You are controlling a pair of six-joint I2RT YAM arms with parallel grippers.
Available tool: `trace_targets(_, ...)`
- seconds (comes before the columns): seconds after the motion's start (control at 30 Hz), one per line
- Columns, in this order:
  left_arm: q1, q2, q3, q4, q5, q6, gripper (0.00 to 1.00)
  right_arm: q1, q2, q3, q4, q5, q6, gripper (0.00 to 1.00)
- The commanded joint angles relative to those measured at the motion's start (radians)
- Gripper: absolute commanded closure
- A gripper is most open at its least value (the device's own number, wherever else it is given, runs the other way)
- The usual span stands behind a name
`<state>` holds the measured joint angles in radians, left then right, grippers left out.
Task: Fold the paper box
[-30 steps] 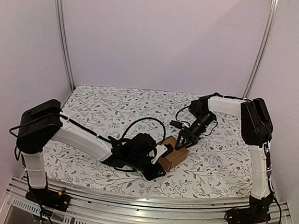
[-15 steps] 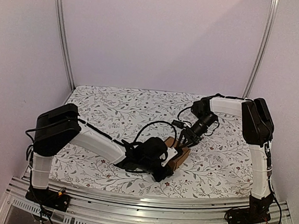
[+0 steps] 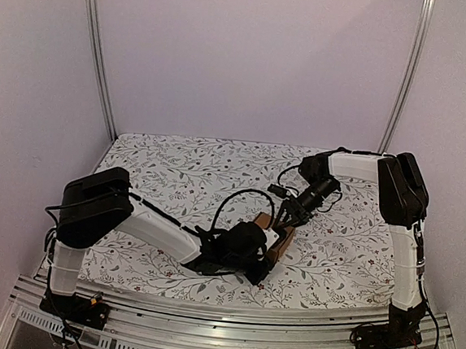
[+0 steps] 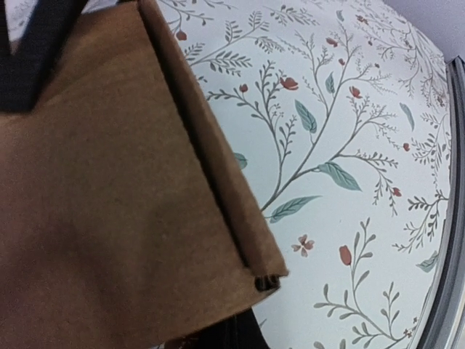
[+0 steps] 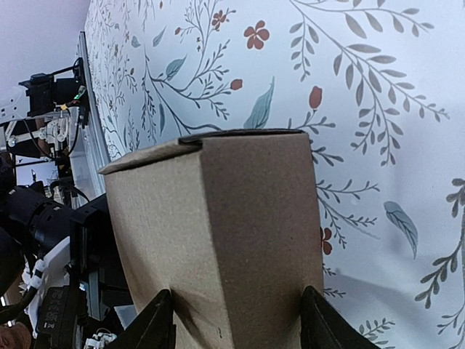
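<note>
Reaching in from the right, the right gripper (image 5: 236, 323) pinches the paper box (image 5: 218, 218) between its jaws; the left arm (image 3: 159, 229) lies stretched low, left gripper (image 3: 263, 255) against the box, grip unclear.

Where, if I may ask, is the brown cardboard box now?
In the top external view the plain brown cardboard box is right of centre of the table, between the left end effector and the right end effector.

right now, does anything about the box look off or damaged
No damage shows. The paper box has one flap not flush: in the right wrist view a dark gap runs along its upper edge, so that side looks open.
</note>
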<state>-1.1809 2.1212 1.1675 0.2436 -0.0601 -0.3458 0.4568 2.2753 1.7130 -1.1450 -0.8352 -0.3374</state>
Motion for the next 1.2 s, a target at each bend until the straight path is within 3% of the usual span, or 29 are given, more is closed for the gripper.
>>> trace_targets(0.0, 0.017, 0.034, 0.006, 0.089, -0.214, -0.039, 1.0, 0.037, 0.013, -0.035, -0.041, -0.011, 0.034, 0.43)
trace_targets(0.13, 0.006, -0.028, -0.024, 0.022, -0.16, -0.027, 0.95, 0.025, 0.016, -0.027, -0.042, -0.01, 0.031, 0.43)
trace_targets(0.3, -0.024, -0.239, -0.175, -0.093, 0.006, 0.023, 0.82, 0.011, 0.023, -0.005, -0.05, 0.001, 0.023, 0.43)
trace_targets(0.47, -0.021, -0.419, -0.273, -0.288, 0.008, 0.091, 0.76, 0.011, 0.05, 0.022, -0.068, -0.003, 0.014, 0.43)
trace_targets(0.53, 0.008, -0.437, -0.284, -0.336, -0.031, 0.093, 0.78, 0.01, 0.056, 0.028, -0.072, -0.005, 0.01, 0.43)
trace_targets(0.73, 0.149, -0.371, -0.268, -0.334, -0.018, 0.095, 1.0, 0.01, 0.051, 0.022, -0.075, 0.004, 0.005, 0.43)
trace_targets(1.17, 0.163, -0.212, -0.143, -0.271, 0.114, 0.116, 1.0, 0.011, 0.053, 0.02, -0.075, -0.003, 0.005, 0.43)
